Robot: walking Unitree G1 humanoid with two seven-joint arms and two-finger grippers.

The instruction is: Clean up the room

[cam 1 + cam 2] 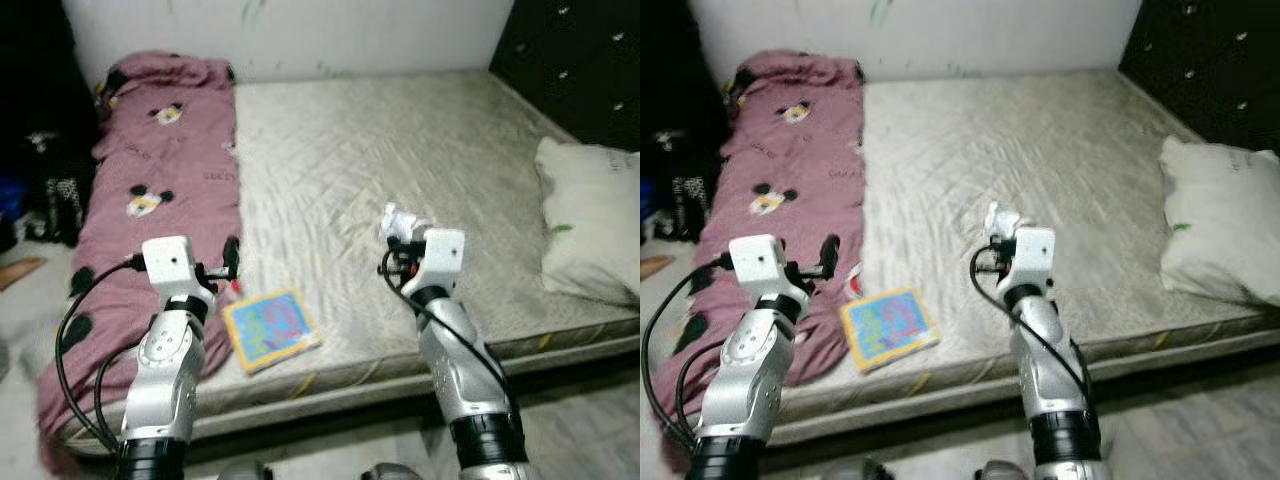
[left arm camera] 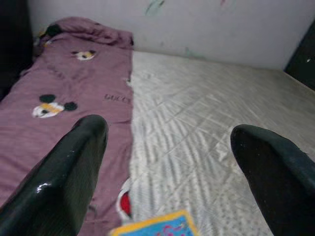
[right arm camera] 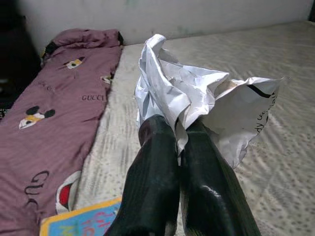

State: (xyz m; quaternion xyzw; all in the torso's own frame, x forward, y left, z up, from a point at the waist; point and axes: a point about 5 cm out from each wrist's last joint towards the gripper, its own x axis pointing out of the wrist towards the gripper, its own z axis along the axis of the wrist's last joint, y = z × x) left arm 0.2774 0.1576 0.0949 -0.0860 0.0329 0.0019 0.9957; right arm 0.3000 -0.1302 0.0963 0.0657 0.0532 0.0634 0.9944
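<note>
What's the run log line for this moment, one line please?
right gripper: shut on crumpled paper above mattress | left gripper: open, over blanket edge | book: on mattress

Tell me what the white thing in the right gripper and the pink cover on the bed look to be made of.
The white thing held in the right gripper looks like thin crumpled paper, possibly a paper bag: matte, sharp creases, black print on one flap. The pink cover looks like soft woven or knitted fabric: matte, lying in loose folds, printed with cartoon mouse heads and lettering.

The right end effector (image 1: 392, 232) grips crumpled white paper (image 1: 399, 221) above the mattress (image 1: 400, 150), near a colorful book (image 1: 271, 328).
</note>
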